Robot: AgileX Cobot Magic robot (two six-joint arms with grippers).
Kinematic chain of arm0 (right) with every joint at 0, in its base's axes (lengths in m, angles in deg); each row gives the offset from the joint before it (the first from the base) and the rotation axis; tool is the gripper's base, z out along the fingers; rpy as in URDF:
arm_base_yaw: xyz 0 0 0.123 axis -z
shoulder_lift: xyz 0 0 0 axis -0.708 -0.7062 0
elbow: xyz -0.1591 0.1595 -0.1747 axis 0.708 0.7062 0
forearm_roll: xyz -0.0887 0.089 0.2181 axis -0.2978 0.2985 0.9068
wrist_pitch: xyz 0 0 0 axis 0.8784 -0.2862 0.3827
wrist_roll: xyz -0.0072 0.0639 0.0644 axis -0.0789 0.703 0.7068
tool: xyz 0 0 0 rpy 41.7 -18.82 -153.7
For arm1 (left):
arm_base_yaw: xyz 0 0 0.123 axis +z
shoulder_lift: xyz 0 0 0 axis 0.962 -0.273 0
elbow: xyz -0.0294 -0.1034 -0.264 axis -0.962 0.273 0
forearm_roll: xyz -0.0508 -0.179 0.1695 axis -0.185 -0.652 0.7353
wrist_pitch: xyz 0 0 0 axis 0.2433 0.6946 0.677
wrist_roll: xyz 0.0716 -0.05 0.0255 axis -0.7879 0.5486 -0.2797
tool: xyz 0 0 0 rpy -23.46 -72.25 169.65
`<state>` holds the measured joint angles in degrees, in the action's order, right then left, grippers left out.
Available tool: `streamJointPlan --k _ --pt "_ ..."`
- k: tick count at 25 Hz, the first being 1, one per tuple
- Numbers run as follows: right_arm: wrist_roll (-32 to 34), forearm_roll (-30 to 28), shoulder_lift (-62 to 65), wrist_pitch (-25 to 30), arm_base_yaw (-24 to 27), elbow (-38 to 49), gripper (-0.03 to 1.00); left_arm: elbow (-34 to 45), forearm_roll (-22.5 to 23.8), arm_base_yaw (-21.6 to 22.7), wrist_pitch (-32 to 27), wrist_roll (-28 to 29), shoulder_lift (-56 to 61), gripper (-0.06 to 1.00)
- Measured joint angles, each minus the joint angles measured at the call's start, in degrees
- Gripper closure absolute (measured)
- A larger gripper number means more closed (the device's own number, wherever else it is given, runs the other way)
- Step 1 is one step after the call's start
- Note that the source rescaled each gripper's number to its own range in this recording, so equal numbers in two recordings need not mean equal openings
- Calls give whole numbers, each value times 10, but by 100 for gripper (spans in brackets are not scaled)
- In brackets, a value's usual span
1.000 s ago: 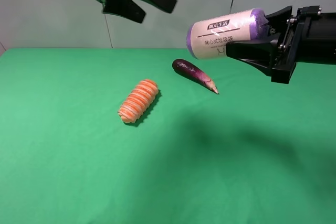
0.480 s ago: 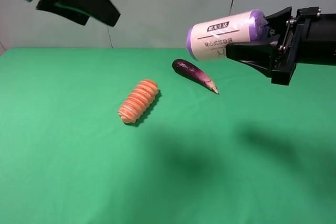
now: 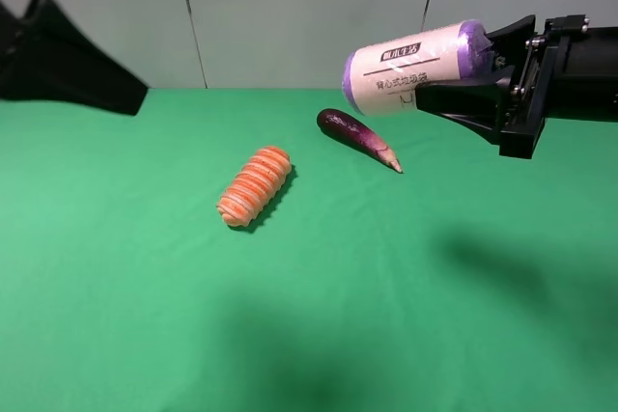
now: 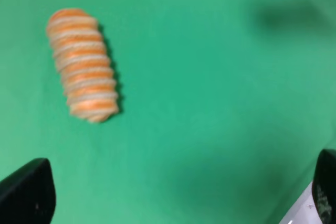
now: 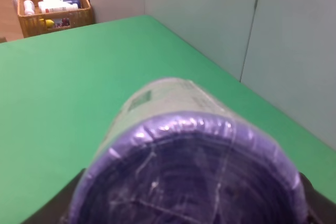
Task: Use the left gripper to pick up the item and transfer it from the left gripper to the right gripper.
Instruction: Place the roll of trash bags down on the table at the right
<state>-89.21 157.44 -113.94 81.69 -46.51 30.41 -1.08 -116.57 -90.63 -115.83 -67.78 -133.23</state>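
Note:
The item [image 3: 406, 65], a cream-white cylinder with crinkled purple ends and a printed label, lies sideways in the air at the upper right. My right gripper [image 3: 460, 63] is shut on it, one black finger above and one below. In the right wrist view the item's purple end [image 5: 189, 156] fills the frame between the finger edges of the right gripper [image 5: 191, 203]. My left gripper [image 3: 87, 79] is at the far left, well apart from the item. In the left wrist view the left gripper [image 4: 176, 192] is open and empty, its fingertips [image 4: 26, 192] wide apart above the green cloth.
An orange-and-white ribbed roll [image 3: 255, 185] lies mid-table, also in the left wrist view [image 4: 83, 64]. A dark purple eggplant [image 3: 357, 137] lies below the held item. A wicker basket [image 5: 52, 3] stands beyond the table's far corner. A grey wall [image 3: 290, 7] stands behind.
My left gripper has swung from the upper middle to the far left and lower, away from the item. The right gripper and the item have not moved.

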Motion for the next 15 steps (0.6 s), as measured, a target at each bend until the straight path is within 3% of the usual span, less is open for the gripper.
streamJointPlan --k 15 --pt "0 -3 0 -1 0 0 97 83 133 0 -23 122 253 -1"
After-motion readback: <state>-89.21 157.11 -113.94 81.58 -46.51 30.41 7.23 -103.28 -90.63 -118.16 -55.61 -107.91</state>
